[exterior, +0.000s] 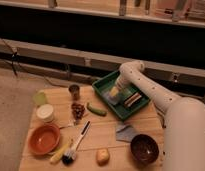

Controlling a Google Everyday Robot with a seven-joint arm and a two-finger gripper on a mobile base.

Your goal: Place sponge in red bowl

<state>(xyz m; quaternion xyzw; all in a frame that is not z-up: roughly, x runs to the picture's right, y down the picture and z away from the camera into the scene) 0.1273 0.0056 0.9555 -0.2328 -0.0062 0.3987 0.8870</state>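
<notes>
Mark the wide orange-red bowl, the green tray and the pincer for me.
Wide shallow orange-red bowl (44,140): camera view, bare inside.
Green rectangular plastic tray (102,86): camera view, bare left corner.
Pincer (117,91): camera view, its tip end, low inside the tray.

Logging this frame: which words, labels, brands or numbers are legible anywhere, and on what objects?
None can be read.
The white tub and the small metal cup show no legible marking; the striped block in the green tray bears stripes only.
The gripper is down in that tray, at the sponge.
</notes>
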